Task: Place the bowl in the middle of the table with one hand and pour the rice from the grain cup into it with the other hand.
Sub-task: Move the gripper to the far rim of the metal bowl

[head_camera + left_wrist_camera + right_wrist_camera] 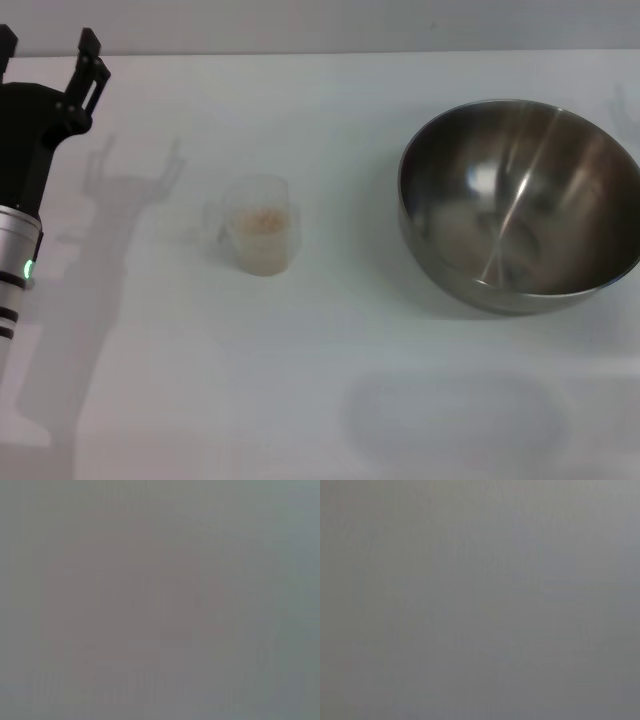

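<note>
The bowl (pixel 520 205) sits at the right side of the table (pixel 330 370), well off the middle, with its rim nearly reaching the right edge of the head view. It stands upright and open, and its inside looks bare of grain. The middle of the table lies to the left of it, so the bowl has to travel leftward, toward the grain cup, before any pouring makes sense.

The grain cup (pixel 260 225) stands upright left of centre, well apart from the bowl, with open table between them. The rice (pixel 263 222) shows through its wall as a pale mound low inside. Its handle seems to stick out on the left side, toward the left arm, though the plastic is too faint to be sure.

The left gripper (pixel 48 60) is at the far left corner, raised off the table and well apart from the cup. Its fingers (pixel 90 70) are spread wide and nothing is between them. The cup lies to its right and nearer to the robot, so this arm is plainly the closer one for the cup.

The right gripper does not appear in the head view, and both wrist views show only a blank grey field. Since the bowl is on the right, I judge it to be that arm's job, and moving it is likely the first step; nothing has been grasped yet.
</note>
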